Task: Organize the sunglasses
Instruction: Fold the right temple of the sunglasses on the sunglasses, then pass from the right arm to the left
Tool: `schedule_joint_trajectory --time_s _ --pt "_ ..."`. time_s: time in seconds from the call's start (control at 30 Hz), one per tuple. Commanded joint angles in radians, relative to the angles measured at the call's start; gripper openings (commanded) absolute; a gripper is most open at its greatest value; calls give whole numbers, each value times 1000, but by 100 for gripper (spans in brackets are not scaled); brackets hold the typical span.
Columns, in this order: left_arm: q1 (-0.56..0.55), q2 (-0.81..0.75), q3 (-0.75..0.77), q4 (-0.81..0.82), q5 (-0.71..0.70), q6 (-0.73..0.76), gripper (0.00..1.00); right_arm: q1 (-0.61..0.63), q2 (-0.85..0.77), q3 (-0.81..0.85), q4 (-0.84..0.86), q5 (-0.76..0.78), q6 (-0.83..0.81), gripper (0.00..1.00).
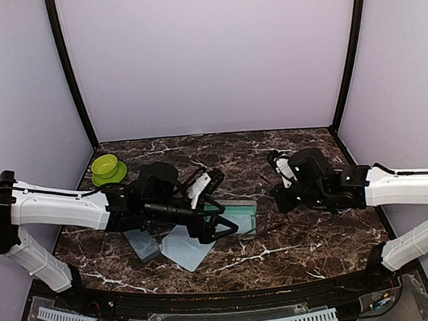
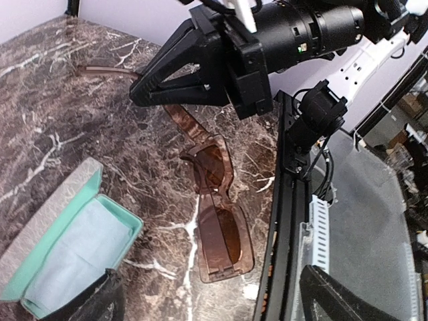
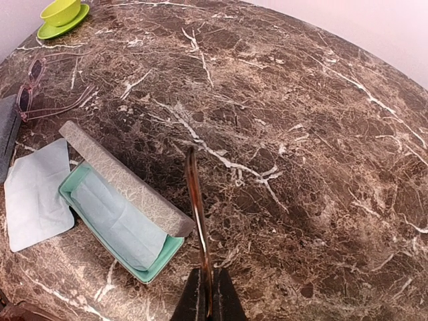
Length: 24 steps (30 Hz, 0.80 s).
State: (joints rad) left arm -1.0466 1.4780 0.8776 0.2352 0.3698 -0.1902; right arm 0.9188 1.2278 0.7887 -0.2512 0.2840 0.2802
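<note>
Entry: we list brown sunglasses [image 2: 217, 207] near the middle of the tabletop [image 2: 60, 114], just beside an open teal-lined case [image 2: 50, 214] that holds a cloth [image 2: 77, 251]. Right tool [image 3: 204, 294]: clamped on one temple. Left tool [image 2: 214, 294]: fingers wide apart over the sunglasses, gripping nothing.

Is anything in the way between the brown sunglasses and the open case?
Nothing visible. Only bare table lies between the sunglasses and the case; its lid stands on the far side. A cloth lies inside. The right tool pinches one temple.
</note>
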Motion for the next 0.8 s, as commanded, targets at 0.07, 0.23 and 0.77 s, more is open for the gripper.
schedule_joint_trajectory --time_s 0.07,0.23,0.77 --pt "41 48 -41 123 192 -385 94 29 -43 -11 92 71 -24 0" --pt "55 126 -22 166 237 -499 99 42 -24 1 93 101 -20 0" --pt "62 307 96 191 342 -533 80 49 23 44 73 146 52 0"
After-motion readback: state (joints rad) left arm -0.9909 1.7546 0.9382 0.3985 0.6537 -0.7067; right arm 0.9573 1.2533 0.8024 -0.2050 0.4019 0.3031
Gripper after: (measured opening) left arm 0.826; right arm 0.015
